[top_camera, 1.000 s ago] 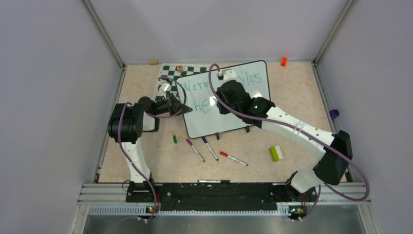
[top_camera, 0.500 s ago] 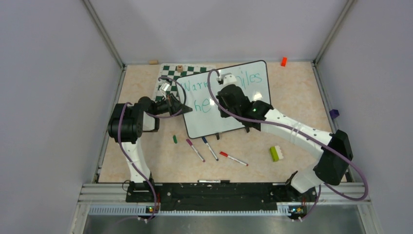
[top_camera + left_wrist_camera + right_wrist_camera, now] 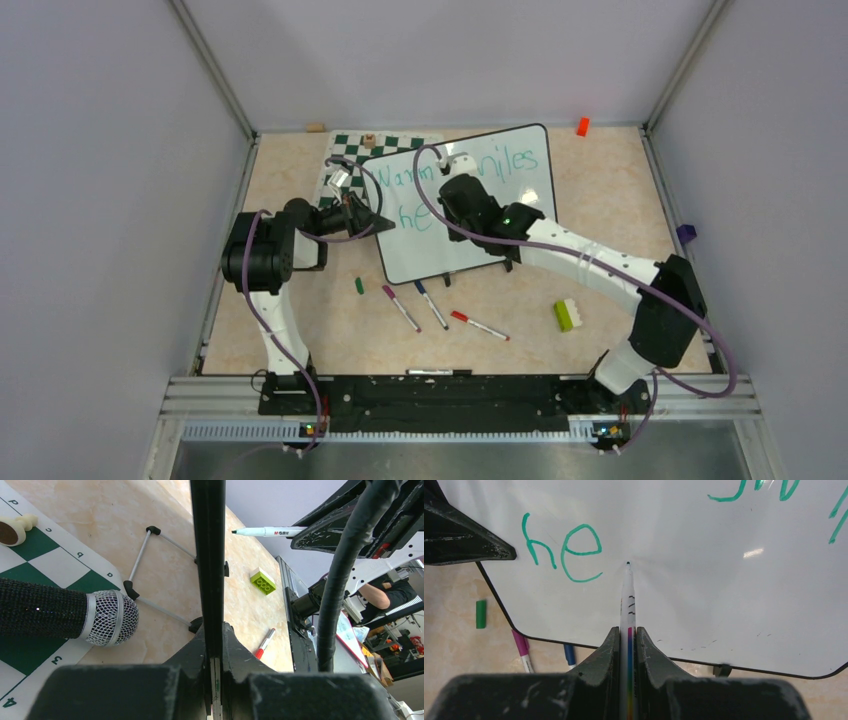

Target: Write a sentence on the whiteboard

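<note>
The whiteboard (image 3: 500, 215) stands propped and tilted at the table's middle. In the top view the sentence (image 3: 412, 212) reads "Warm" and "iles" on the top line, with the middle hidden by my right arm, and "he" below. My left gripper (image 3: 372, 222) is shut on the board's left rim, which the left wrist view shows edge-on (image 3: 207, 555) between the fingers (image 3: 214, 645). My right gripper (image 3: 628, 645) is shut on a white marker (image 3: 628, 595). The marker's teal tip hovers just off the board (image 3: 734, 610), right of "he" (image 3: 564, 550).
Purple (image 3: 401, 307), blue (image 3: 432, 304) and red (image 3: 479, 325) markers and a green cap (image 3: 359, 285) lie in front of the board. A green brick (image 3: 564, 315) lies at the right. A chess mat (image 3: 345, 150) with a microphone (image 3: 338, 178) lies behind the board's left side.
My right arm has moved down, carrying the marker toward the board and uncovering more of the top line's end. My left gripper and the board have not moved.
</note>
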Controlling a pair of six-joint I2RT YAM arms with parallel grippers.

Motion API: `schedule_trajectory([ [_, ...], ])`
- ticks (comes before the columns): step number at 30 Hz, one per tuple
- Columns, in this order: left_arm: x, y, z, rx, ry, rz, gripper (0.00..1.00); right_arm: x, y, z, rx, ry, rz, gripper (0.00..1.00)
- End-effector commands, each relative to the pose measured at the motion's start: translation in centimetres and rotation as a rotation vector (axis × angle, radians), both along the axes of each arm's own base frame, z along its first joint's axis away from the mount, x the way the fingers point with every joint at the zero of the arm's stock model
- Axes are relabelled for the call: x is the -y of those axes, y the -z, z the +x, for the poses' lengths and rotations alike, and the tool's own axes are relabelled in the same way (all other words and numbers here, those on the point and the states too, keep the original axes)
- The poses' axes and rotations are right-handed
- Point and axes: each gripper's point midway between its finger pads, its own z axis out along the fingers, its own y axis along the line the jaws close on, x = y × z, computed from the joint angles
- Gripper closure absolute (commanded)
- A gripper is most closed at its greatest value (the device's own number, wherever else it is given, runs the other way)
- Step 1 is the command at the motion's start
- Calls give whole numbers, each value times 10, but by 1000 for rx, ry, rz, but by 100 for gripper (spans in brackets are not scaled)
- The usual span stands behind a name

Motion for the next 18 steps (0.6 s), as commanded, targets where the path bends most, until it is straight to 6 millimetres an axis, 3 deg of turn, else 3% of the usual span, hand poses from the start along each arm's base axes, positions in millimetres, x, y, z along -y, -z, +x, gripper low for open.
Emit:
schedule_trajectory([
  [1,-5,-14,13,171,-49,5,100,-3,-26,18,63,48,32,100],
  [9,-5,-14,13,172,-49,5,100,-16,-24,25,56,22,28,100],
  [18,-5,-15,13,175,-49,5,100,-18,-5,10,-17,-37,18,100],
])
